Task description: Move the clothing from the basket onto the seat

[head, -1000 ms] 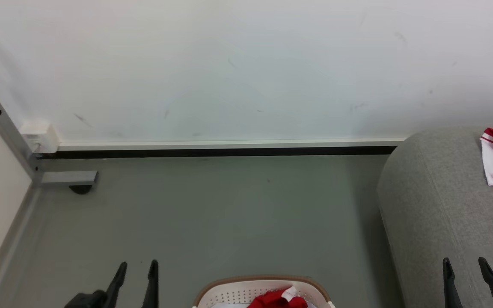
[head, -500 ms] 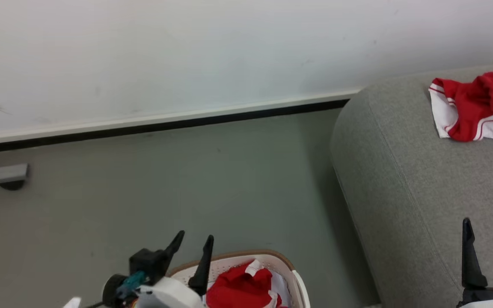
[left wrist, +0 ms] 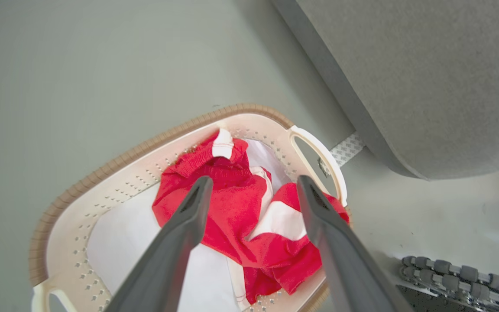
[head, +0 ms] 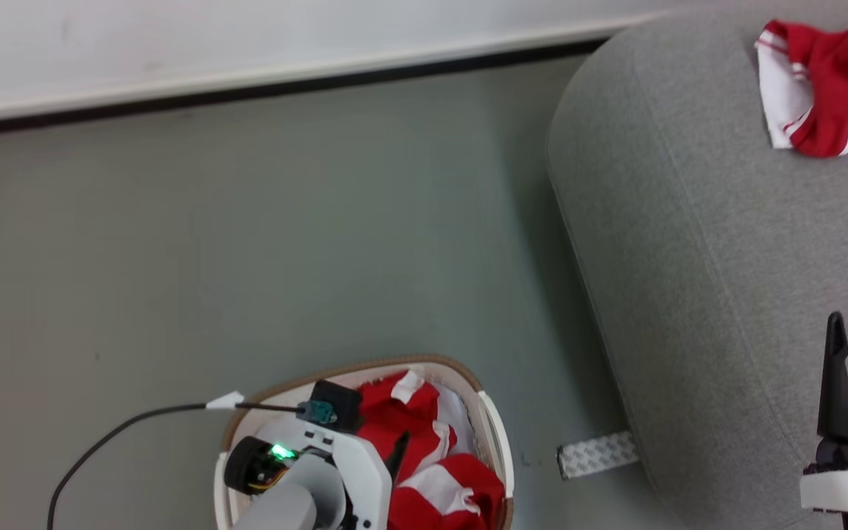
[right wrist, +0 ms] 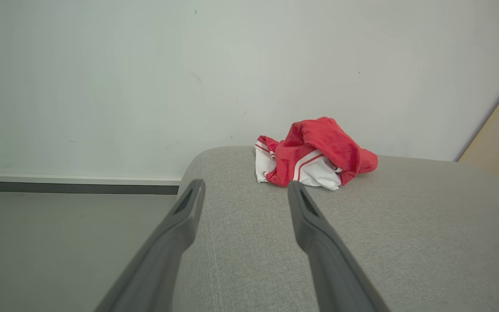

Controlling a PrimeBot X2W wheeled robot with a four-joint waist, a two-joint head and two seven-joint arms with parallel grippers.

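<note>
Notes on writing: none legible from where I stand.

The small white tag (head: 225, 401) just off the rim of the basket (left wrist: 115, 184) is too small to tell whether it carries print. The pale strip (head: 597, 455) on the floor by the foot of the sofa (head: 726, 258) has a fine repeating pattern, and I can make out no letters or numbers in it. The red clothing (left wrist: 232, 208) in the basket has plain white panels and stripes, and so does the piece on the sofa (right wrist: 314, 154).
</note>
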